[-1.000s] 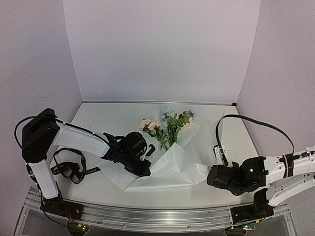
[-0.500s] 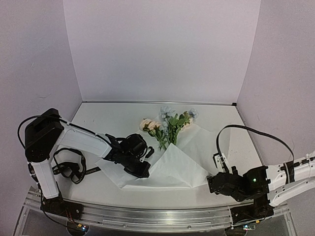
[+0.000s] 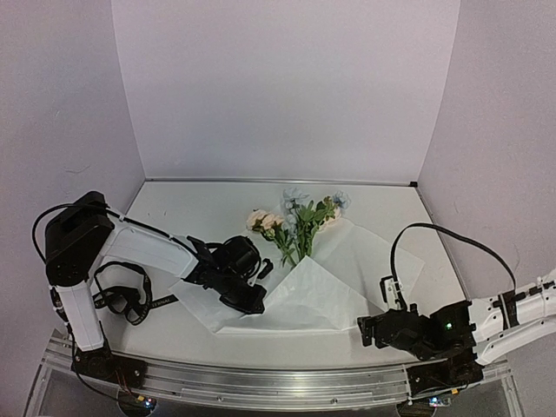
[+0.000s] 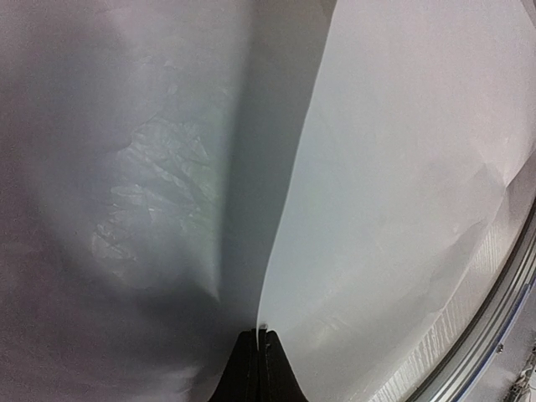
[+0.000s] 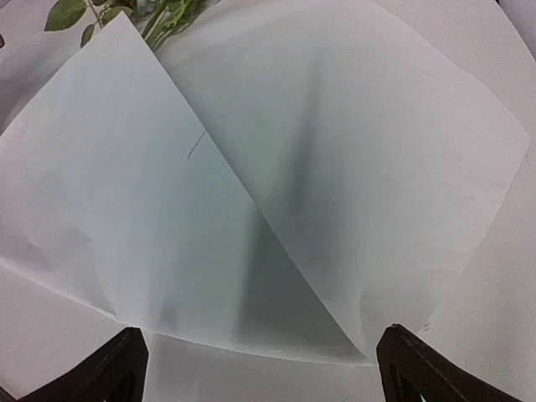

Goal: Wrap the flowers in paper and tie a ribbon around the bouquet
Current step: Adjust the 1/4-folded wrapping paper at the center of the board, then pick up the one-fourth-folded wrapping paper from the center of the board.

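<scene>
The flowers (image 3: 300,221) lie mid-table, blooms toward the back wall and stems under the paper (image 3: 317,295), a white sheet with one flap folded over them. My left gripper (image 3: 249,301) sits at the fold's left side. In the left wrist view it (image 4: 259,335) is shut on the paper's (image 4: 402,167) upright edge. My right gripper (image 3: 363,330) is low near the front edge, just off the sheet's right corner. It (image 5: 261,343) stands open and empty in the right wrist view, facing the paper (image 5: 167,209) and some green leaves (image 5: 126,10). The black ribbon (image 3: 161,302) lies at the left.
A loop of black cable or strap (image 3: 120,295) sits beside the left arm's base. The metal rail (image 3: 278,382) runs along the near edge. Purple walls close in the table on three sides.
My right gripper has opened, let go of the paper's right corner and drawn back toward the near edge. The right flap has dropped flat on the table. The left gripper has hardly moved.
</scene>
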Controlling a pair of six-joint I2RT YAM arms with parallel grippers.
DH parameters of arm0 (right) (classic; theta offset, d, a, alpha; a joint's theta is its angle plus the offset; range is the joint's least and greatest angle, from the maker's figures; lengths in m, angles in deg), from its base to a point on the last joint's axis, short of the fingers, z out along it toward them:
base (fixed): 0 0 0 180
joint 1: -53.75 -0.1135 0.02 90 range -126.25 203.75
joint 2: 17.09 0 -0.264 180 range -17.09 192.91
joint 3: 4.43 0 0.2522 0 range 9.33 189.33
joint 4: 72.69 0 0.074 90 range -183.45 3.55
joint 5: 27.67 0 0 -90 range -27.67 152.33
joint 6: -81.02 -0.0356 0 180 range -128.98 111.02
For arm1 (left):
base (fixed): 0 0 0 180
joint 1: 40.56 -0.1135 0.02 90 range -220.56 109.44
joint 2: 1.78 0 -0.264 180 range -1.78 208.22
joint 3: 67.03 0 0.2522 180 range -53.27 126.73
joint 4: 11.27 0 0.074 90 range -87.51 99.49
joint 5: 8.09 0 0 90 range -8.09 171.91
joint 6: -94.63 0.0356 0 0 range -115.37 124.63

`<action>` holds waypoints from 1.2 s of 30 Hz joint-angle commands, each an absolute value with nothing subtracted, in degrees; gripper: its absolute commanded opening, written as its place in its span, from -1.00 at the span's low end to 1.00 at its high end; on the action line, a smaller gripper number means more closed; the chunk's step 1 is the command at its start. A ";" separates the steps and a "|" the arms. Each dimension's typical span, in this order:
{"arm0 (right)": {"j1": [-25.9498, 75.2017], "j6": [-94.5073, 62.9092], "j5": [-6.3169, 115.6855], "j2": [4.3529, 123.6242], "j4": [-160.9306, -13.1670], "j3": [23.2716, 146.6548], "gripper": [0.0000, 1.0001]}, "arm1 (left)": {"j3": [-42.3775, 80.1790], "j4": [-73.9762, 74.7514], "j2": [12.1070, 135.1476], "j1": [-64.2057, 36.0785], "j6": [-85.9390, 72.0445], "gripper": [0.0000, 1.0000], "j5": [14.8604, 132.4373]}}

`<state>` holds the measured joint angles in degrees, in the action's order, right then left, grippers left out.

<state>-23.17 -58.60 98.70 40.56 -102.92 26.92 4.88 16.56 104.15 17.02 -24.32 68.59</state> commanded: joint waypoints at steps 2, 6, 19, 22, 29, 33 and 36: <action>-23.73 -65.91 102.00 35.58 -112.85 29.29 0.96 | 7.12 17.07 104.96 16.75 -23.60 -1.00 68.73; -23.78 -72.70 102.95 34.42 -114.64 28.28 0.96 | 7.24 17.21 105.12 16.74 -23.48 -1.00 68.79; -23.82 -87.23 102.17 38.37 -113.22 27.83 0.96 | 7.65 17.18 105.75 16.74 -23.06 -1.00 68.32; -23.85 -90.07 101.81 39.06 -112.25 27.19 0.96 | 7.77 17.27 105.87 16.74 -23.00 -1.00 68.20; -23.77 -94.80 101.52 39.78 -109.09 25.45 0.97 | 7.76 17.28 106.05 16.75 -22.96 -1.00 68.14; -23.77 -94.30 100.04 41.06 -107.78 26.47 0.96 | 7.44 17.12 105.91 16.72 -23.14 -1.00 68.05; -23.65 -94.52 99.86 42.02 -106.72 26.40 0.97 | 7.37 17.06 105.81 16.72 -23.14 -1.00 68.02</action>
